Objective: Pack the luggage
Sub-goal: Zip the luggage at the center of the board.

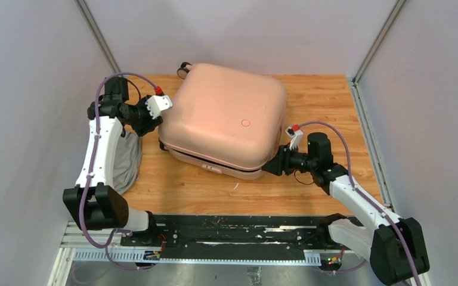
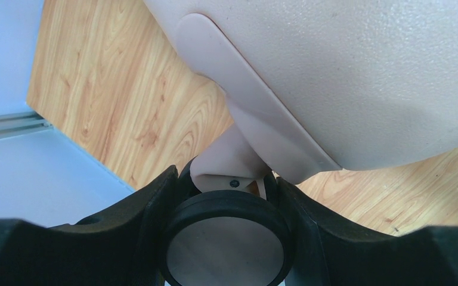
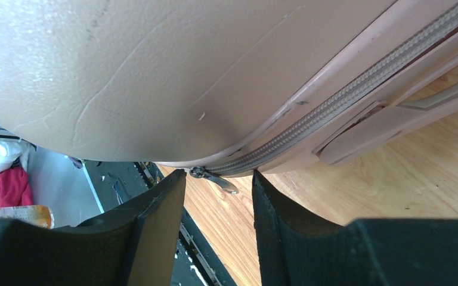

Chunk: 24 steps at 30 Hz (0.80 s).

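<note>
The luggage (image 1: 226,116), a large pale pink hard-shell suitcase, lies closed and flat on the wooden table. My left gripper (image 1: 154,123) is at its left side, shut on one of its black wheels (image 2: 223,205); the left wrist view shows both fingers (image 2: 149,202) pressed against the wheel, with my left gripper (image 2: 222,177) just below the pink wheel bracket. My right gripper (image 1: 272,167) is at the near right corner, open. In the right wrist view a metal zipper pull (image 3: 220,182) hangs free between the tips of the right gripper (image 3: 217,174), at the end of the grey zipper (image 3: 334,95).
A grey cloth bundle (image 1: 128,161) lies on the table under the left arm. Another wheel (image 1: 185,68) sticks out at the suitcase's far left corner. Grey walls close in the table on both sides. A black rail (image 1: 232,229) runs along the near edge.
</note>
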Each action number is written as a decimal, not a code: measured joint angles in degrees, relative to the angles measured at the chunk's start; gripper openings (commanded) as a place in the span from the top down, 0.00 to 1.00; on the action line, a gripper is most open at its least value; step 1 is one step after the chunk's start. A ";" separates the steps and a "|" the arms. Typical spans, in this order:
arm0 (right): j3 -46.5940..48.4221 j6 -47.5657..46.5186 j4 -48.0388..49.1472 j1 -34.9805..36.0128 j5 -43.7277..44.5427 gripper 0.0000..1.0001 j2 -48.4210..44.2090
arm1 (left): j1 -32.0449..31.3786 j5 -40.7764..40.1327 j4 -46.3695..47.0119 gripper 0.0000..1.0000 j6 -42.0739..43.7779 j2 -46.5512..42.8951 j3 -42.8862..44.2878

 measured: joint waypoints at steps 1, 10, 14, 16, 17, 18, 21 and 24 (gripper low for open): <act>-0.02 0.04 0.26 0.20 -0.04 0.55 0.22 | -0.04 -0.37 0.02 1.00 -0.02 0.00 0.02; -2.78 2.47 4.26 0.66 -1.70 0.52 -0.59 | -1.68 -2.93 -0.15 1.00 -1.31 -0.09 1.18; -4.26 4.42 6.40 1.38 -3.96 0.49 -1.79 | -2.08 -3.56 -0.81 1.00 -1.73 -0.11 1.73; -4.70 5.22 7.72 1.49 -4.52 0.50 -2.38 | -2.23 -3.80 -0.98 1.00 -1.77 -0.13 2.01; -4.85 5.51 8.39 1.49 -4.70 0.51 -2.43 | -2.32 -3.91 -1.14 1.00 -1.88 -0.15 2.16; -4.92 5.75 8.98 1.51 -4.83 0.51 -2.32 | -2.34 -4.00 -1.25 1.00 -1.92 -0.15 2.25; -4.98 6.64 10.64 1.53 -5.62 0.52 -1.07 | -2.60 -4.48 -1.33 1.00 -1.92 -0.26 2.47; -4.98 6.93 11.67 1.51 -6.32 0.52 0.00 | -2.64 -4.61 -1.31 1.00 -1.90 -0.59 2.49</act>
